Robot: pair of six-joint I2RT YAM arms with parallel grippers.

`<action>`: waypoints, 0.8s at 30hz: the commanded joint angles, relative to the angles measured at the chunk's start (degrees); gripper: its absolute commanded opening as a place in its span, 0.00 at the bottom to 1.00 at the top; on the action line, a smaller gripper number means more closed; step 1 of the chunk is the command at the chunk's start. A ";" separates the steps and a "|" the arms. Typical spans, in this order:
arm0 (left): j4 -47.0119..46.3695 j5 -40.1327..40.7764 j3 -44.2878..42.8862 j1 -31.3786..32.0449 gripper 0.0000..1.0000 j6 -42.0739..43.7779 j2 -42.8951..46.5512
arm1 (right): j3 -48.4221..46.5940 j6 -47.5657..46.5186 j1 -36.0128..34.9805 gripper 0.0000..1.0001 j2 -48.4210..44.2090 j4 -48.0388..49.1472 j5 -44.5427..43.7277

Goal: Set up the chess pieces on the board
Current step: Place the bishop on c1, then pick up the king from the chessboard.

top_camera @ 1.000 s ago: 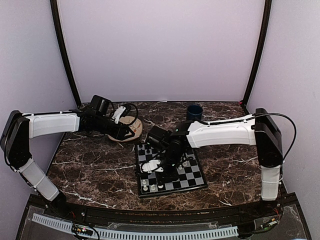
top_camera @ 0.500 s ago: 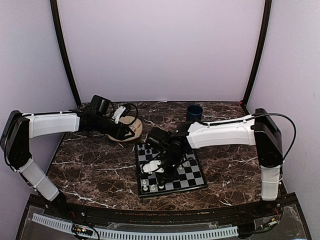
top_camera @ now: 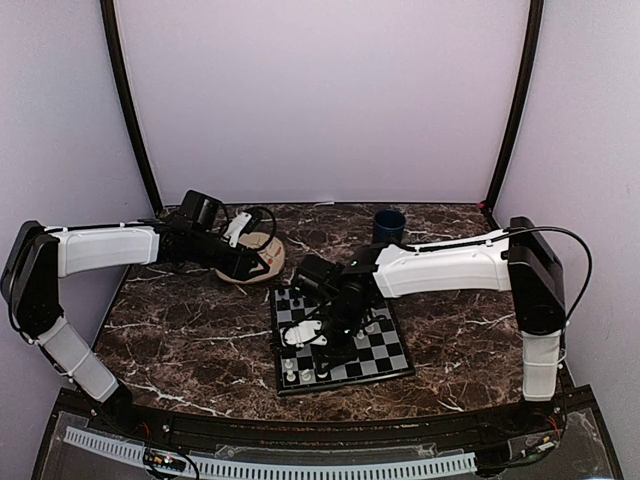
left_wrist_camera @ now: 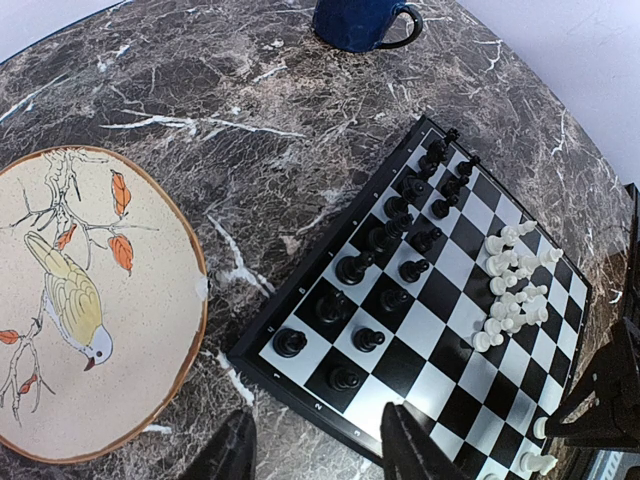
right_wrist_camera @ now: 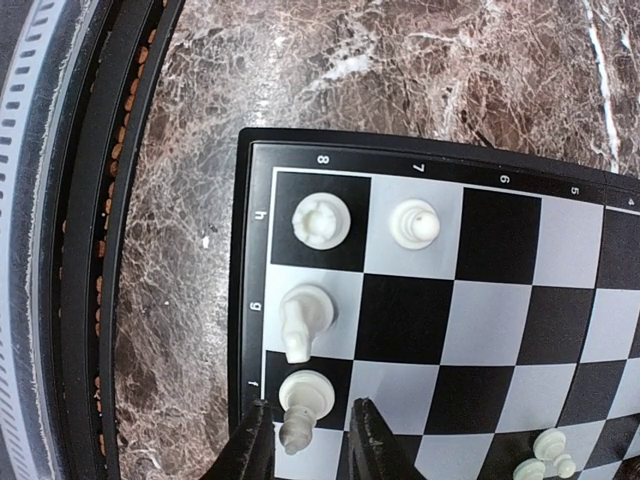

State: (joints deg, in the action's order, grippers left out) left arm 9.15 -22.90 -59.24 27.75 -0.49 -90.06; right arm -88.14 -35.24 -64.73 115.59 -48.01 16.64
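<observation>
The board [top_camera: 345,384] lies at the table's middle. In the right wrist view my right gripper [right_wrist_camera: 310,440] stands open at the board's [right_wrist_camera: 500,235] near-left corner. Its fingers [right_wrist_camera: 254,445] flank a cream-white bishop [right_wrist_camera: 303,400] with a small gap on each side. The bishop stands in the edge row beside a knight [right_wrist_camera: 303,318], a rook [right_wrist_camera: 320,220] and a pawn [right_wrist_camera: 415,223]. In the top view the right gripper [top_camera: 322,365] is low over that corner. My left gripper [left_wrist_camera: 325,450] hangs open and empty near the far-left corner. Black pieces [left_wrist_camera: 380,235] line two rows; white pieces [left_wrist_camera: 510,290] huddle mid-board.
A round beige plate [left_wrist_camera: 90,300] with a bird painted on it sits left of the board, under the left arm [top_camera: 110,248]. A dark blue cup [top_camera: 389,223] stands at the back. The table's black front edge [right_wrist_camera: 130,250] runs close to the right gripper.
The right gripper's jaws have parted from the white bishop, which now stands free on its square. Neither arm has otherwise shifted.
</observation>
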 commanded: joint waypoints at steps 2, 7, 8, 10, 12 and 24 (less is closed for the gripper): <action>1.03 0.18 -1.49 -0.30 0.45 0.05 2.09 | 0.31 0.29 -0.39 0.30 -1.13 0.19 0.58; 0.70 0.30 -1.21 -0.25 0.45 -0.20 1.83 | -1.23 -0.38 0.26 0.35 -4.59 -1.76 1.63; 0.51 -0.03 -0.96 -0.29 0.45 -0.29 1.92 | -1.51 -0.42 0.75 0.35 -5.43 -2.13 1.68; -0.18 -0.62 -0.31 -0.31 0.45 -0.39 2.11 | -1.93 -0.39 2.30 0.35 -6.95 -2.94 2.64; -0.95 -1.89 0.35 -0.32 0.45 -0.12 2.42 | -1.56 0.19 4.84 0.35 -8.51 -3.09 3.90; -2.04 -5.37 0.53 -0.31 0.45 0.71 2.53 | 4.86 4.52 15.77 0.24 -9.83 2.03 -2.24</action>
State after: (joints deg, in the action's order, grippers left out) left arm 7.79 -27.00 -59.05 27.75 -0.56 -89.93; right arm -84.86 -31.77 -48.34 104.79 -47.11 16.14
